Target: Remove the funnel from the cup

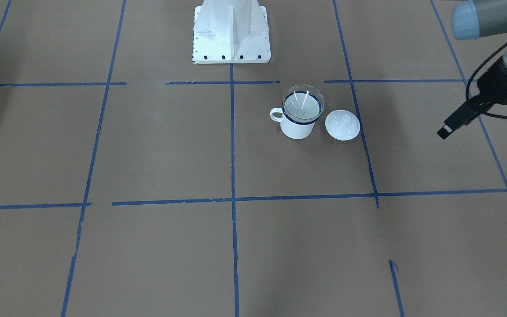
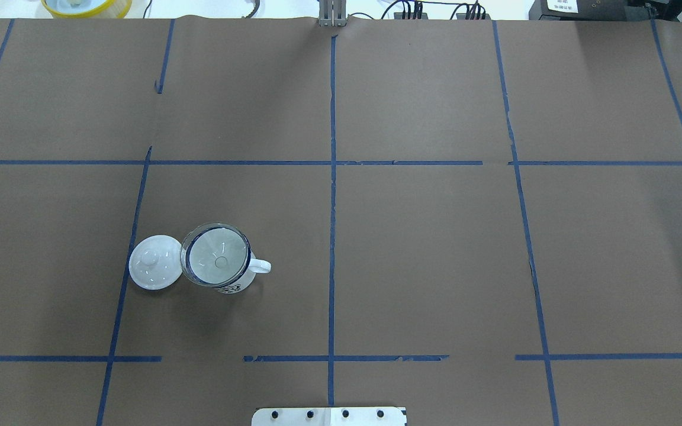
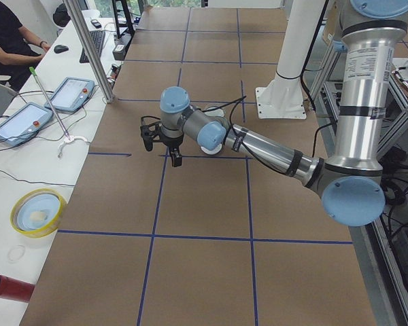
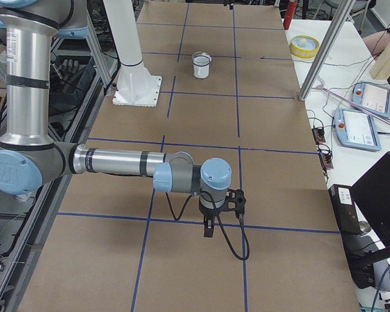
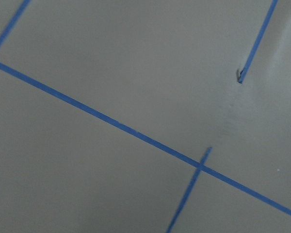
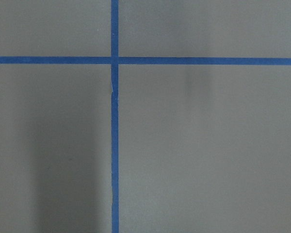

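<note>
The clear funnel sits mouth up in the white cup, which has a dark blue rim and a loop handle. In the overhead view the funnel fills the cup left of the table's middle. My left gripper hangs above the table well off to the lid side of the cup; its fingers are wide open and empty. My right gripper shows only in the exterior right view, far from the cup; it is open and empty.
A white domed lid with a knob lies touching or just beside the cup, on the side toward my left gripper; it also shows in the overhead view. A white stand stands behind the cup. Blue tape lines grid the brown table.
</note>
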Robot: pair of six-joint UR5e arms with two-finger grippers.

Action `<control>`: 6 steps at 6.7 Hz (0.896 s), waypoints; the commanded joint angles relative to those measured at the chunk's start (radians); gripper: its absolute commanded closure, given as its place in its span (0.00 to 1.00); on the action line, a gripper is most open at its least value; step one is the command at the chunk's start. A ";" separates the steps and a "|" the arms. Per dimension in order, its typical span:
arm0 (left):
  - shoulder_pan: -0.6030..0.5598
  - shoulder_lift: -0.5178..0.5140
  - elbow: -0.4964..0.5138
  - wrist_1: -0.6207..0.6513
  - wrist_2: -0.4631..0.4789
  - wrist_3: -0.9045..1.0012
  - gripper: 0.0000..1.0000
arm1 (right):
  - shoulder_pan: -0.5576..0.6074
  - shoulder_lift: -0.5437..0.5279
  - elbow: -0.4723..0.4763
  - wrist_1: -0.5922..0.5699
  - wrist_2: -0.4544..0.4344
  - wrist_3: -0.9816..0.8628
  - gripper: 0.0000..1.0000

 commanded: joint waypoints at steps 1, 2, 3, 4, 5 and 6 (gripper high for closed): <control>0.202 -0.242 -0.058 0.314 0.140 -0.191 0.00 | 0.000 0.000 0.000 0.000 0.000 0.000 0.00; 0.318 -0.263 -0.104 0.344 0.160 -0.339 0.02 | 0.000 0.000 0.000 0.000 0.000 0.000 0.00; 0.382 -0.327 -0.087 0.350 0.206 -0.416 0.03 | 0.000 0.000 0.000 0.000 0.000 0.000 0.00; 0.439 -0.374 0.010 0.348 0.256 -0.452 0.06 | 0.000 0.000 0.000 0.000 0.000 0.000 0.00; 0.454 -0.381 0.035 0.347 0.275 -0.453 0.07 | 0.000 0.000 0.000 0.000 0.000 0.000 0.00; 0.467 -0.373 0.051 0.347 0.277 -0.451 0.11 | 0.000 0.000 0.000 0.000 0.000 0.000 0.00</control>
